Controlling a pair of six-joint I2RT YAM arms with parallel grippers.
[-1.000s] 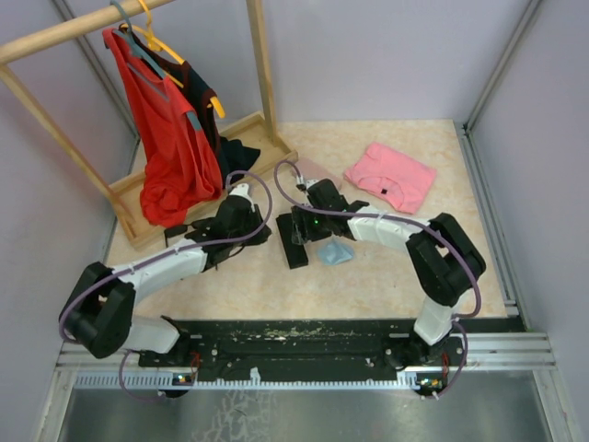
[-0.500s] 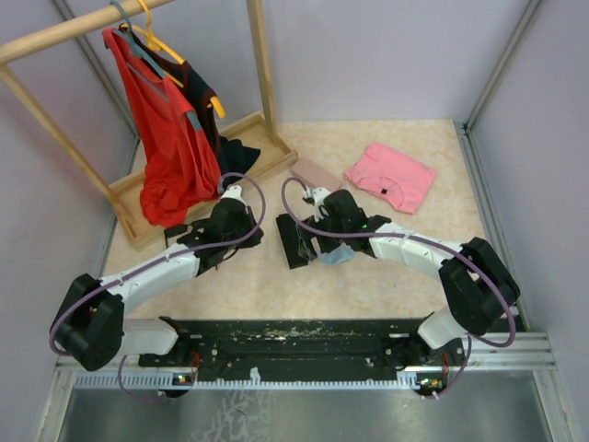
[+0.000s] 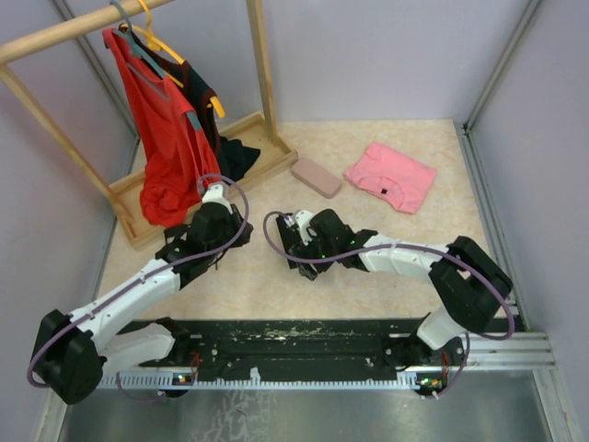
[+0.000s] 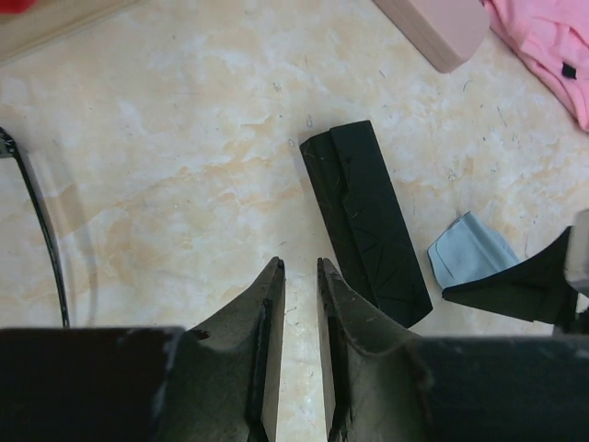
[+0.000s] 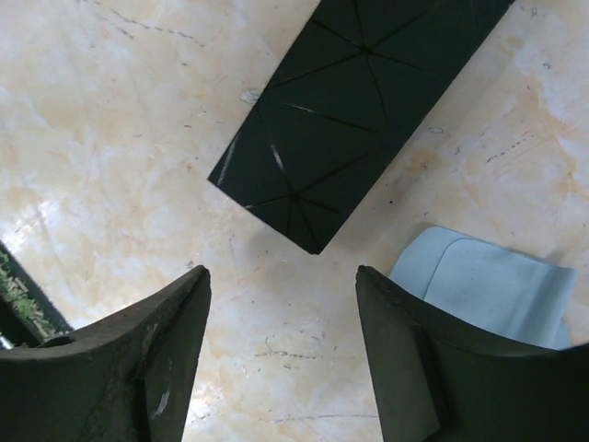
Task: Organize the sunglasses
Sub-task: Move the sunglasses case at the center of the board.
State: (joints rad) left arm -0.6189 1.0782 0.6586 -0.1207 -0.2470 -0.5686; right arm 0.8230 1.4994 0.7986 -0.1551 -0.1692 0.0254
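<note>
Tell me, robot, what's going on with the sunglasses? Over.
Left gripper slightly open, empty. Right gripper open, empty, above black case end. One thin-framed pair on table beside left gripper, untouched. Blue cloth beside case.

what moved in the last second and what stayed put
The right gripper swung left and closer in, ending by the black case's end, fingers apart and empty. The left gripper pulled back leftward. The pink case is now uncovered. Nothing grabbed. Black case, pink shirt and rack stayed.
</note>
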